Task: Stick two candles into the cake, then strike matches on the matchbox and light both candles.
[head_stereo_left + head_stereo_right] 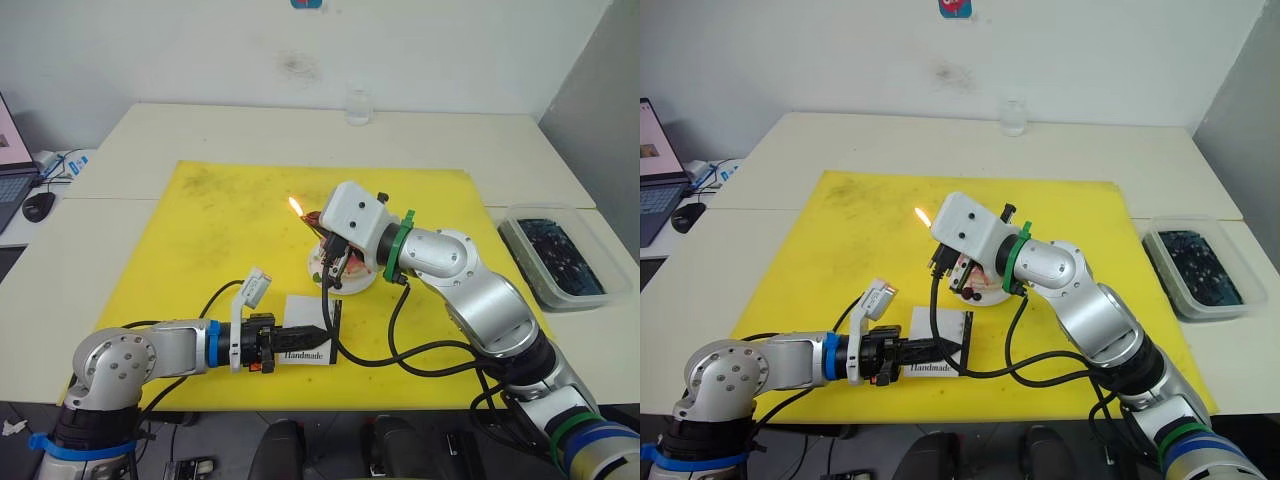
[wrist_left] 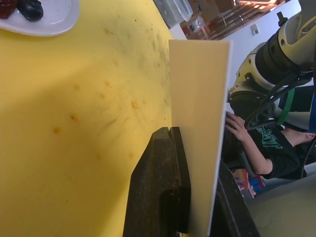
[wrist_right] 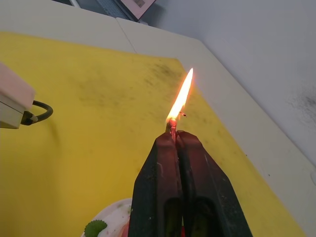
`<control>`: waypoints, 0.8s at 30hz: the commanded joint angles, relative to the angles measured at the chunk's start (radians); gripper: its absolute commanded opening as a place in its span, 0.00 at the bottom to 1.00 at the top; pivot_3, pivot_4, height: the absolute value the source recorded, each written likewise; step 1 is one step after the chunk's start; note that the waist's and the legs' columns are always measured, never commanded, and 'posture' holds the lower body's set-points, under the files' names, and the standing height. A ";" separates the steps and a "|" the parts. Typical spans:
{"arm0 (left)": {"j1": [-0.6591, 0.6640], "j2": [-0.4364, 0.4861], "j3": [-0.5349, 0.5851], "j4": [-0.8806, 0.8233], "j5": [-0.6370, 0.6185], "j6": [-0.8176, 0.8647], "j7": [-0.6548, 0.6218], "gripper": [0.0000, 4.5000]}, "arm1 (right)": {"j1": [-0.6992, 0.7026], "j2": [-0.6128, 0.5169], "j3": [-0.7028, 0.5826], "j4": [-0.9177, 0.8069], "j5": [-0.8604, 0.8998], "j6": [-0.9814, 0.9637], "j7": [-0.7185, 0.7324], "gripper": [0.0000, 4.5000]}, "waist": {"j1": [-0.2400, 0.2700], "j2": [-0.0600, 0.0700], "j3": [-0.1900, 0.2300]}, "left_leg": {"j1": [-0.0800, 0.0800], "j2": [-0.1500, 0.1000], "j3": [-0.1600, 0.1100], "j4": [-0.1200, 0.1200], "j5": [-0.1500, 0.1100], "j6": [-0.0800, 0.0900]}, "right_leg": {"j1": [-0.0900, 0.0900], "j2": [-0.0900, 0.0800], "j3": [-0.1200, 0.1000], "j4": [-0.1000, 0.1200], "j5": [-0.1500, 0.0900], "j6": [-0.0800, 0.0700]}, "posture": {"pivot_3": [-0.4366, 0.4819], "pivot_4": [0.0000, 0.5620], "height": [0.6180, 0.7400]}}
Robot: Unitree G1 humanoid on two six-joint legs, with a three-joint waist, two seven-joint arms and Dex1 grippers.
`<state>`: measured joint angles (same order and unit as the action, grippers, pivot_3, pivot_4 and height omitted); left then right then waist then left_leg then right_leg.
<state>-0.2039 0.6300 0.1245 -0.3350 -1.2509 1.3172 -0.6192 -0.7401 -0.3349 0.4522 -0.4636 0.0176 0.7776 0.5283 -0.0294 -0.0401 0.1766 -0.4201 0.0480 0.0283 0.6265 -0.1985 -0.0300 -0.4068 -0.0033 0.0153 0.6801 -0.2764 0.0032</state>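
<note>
My right gripper (image 3: 174,134) is shut on a burning match; its flame (image 1: 295,207) rises just past the fingertips. In the head views that gripper (image 1: 312,219) hovers over the cake, which it mostly covers; the white plate (image 1: 345,281) shows beneath it, and a green leaf (image 3: 96,228) peeks out in the right wrist view. The candles are hidden behind the gripper. My left gripper (image 1: 310,332) is shut on the white matchbox (image 1: 305,352), printed "Handmade", held on the yellow mat just in front of the plate. The matchbox (image 2: 197,113) stands edge-on between the left fingers (image 2: 163,168).
A yellow mat (image 1: 200,250) covers the table's middle. A glass (image 1: 358,103) stands at the far edge. A clear tub with dark contents (image 1: 560,255) sits at the right. A laptop and mouse (image 1: 38,205) lie at the left. A person (image 2: 259,143) sits on the near side of the table.
</note>
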 commanded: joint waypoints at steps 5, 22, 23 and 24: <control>-0.018 -0.007 -0.001 -0.016 -0.015 -0.019 -0.003 0.00 | -0.001 -0.033 -0.044 -0.046 -0.003 -0.004 0.018 0.00 | 0.000 0.000 0.000 | 0.000 0.000 0.000 0.000 0.000 0.000 | 0.000 0.000 0.000 0.000 0.000 0.000 | 0.48 0.27 1.00; -0.005 -0.009 0.002 -0.021 -0.036 -0.021 -0.002 0.00 | 0.295 -0.215 -0.478 -0.464 0.262 0.420 0.106 0.00 | 0.002 0.000 0.000 | -0.001 0.000 0.000 -0.001 0.000 0.000 | 0.000 -0.001 0.000 -0.001 0.000 0.000 | 0.48 0.27 1.00; -0.005 -0.010 0.002 -0.023 -0.037 -0.021 -0.001 0.00 | 0.313 -0.227 -0.528 -0.485 0.281 0.459 0.110 0.00 | 0.003 0.000 0.000 | 0.000 0.000 0.000 -0.001 0.000 0.000 | 0.000 -0.001 0.000 -0.001 0.000 0.000 | 0.48 0.27 1.00; -0.005 -0.009 0.001 -0.022 -0.036 -0.022 -0.003 0.00 | 0.336 -0.247 -0.596 -0.495 0.290 0.494 0.115 0.00 | 0.003 0.000 0.000 | 0.000 0.000 0.000 -0.001 0.000 0.000 | 0.000 -0.001 0.000 -0.001 0.000 0.000 | 0.48 0.27 1.00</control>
<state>-0.2049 0.6246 0.1185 -0.3362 -1.2602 1.3043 -0.6185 -0.4106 -0.5601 -0.0380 -0.9062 0.2816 1.2181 0.6346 -0.0261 -0.0401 0.1767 -0.4205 0.0476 0.0282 0.6259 -0.1985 -0.0301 -0.4068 -0.0046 0.0149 0.6791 -0.2766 0.0031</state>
